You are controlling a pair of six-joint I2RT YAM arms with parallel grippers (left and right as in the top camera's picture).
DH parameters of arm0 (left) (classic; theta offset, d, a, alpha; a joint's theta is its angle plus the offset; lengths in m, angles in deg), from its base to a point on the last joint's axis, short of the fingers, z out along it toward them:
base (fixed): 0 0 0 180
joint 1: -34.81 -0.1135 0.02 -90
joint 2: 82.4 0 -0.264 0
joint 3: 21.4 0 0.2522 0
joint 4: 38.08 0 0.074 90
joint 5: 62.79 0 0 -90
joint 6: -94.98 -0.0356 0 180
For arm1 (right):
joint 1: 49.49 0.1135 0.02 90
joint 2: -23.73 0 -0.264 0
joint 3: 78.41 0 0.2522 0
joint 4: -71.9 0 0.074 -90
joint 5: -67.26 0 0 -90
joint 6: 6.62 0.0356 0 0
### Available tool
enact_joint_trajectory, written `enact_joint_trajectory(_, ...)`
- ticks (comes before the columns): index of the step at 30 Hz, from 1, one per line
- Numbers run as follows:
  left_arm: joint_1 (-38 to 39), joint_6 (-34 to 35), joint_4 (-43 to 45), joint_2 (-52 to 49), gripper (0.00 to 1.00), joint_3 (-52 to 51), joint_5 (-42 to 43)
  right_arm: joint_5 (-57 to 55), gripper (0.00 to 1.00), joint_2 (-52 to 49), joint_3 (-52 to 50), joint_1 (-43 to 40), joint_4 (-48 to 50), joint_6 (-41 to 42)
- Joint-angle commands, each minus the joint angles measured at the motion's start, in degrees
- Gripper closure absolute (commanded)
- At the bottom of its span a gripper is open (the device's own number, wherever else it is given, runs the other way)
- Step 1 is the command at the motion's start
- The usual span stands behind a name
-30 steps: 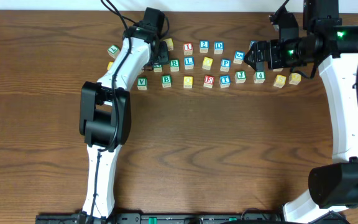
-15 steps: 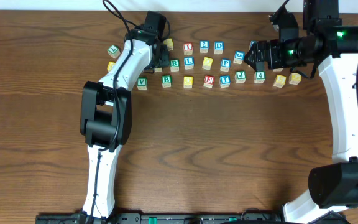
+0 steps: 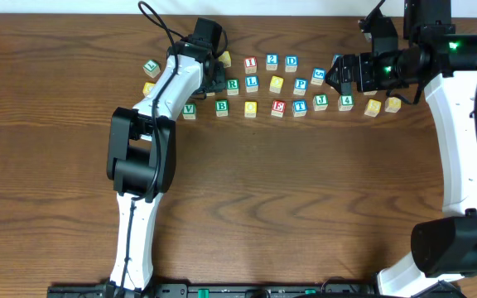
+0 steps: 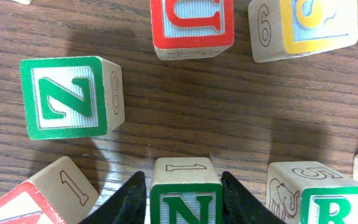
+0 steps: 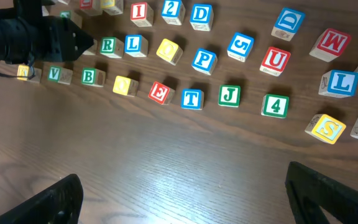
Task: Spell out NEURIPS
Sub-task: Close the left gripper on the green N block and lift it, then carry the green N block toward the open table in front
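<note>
Lettered wooden blocks lie in loose rows at the far side of the table. My left gripper [image 3: 214,82] [image 4: 184,210] is low at the left end of the rows, its black fingers shut on a green N block [image 4: 185,183] that rests on the wood. A second green N block [image 4: 67,96] and a red U block [image 4: 191,25] lie just beyond it. My right gripper [image 3: 333,76] [image 5: 191,199] hangs open and empty above the right part of the rows. In its view are a red E [image 5: 159,93], red U [image 5: 275,60], blue P [image 5: 203,59], green R [image 5: 108,45], red I [image 5: 140,10] and yellow S [image 5: 327,127].
A green R block [image 4: 331,202] stands close on the right of the held block, and a tilted red block [image 4: 30,199] close on its left. The rows also hold T [image 3: 299,107], J [image 3: 320,102], 4 [image 3: 346,102], B [image 3: 221,106] and V [image 3: 189,109]. Bare wood [image 3: 305,199] lies nearer me.
My left wrist has barely moved over the left end of the rows. The right arm has not moved.
</note>
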Motion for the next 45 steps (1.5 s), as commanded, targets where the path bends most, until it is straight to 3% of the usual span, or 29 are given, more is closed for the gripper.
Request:
enact_joint_trajectory(1, 0.2, -0.3, -0.1, -0.6, 0.68, -0.4, -0.7, 0.9, 0.01, 0.2, 1.0, 0.8, -0.1, -0.7)
enact_joint_trajectory(11, 0.2, -0.3, -0.5, 1.6, 0.73, -0.4, -0.7, 0.9, 0.01, 0.2, 1.0, 0.8, -0.1, -0.7)
enact_joint_trajectory(21, 0.2, -0.3, -3.4, 11.6, 0.73, -0.4, -0.7, 0.9, 0.01, 0.2, 1.0, 0.8, -0.1, -0.7)
enact_joint_trajectory(30, 0.2, -0.1, -17.1, 23.2, 0.74, -0.4, -0.7, 0.9, 0.01, 0.2, 1.0, 0.8, -0.1, -0.7)
enact_joint_trajectory(37, 1.6, 3.5, -30.2, 25.6, 0.73, -0.5, -0.4, 0.9, 0.01, 0.2, 1.0, 0.8, -0.1, -0.7)
enact_joint_trajectory(45, 7.0, 5.9, -32.4, 25.6, 0.73, -7.5, -0.3, 0.9, 0.01, 0.2, 1.0, 0.8, -0.1, -0.7)
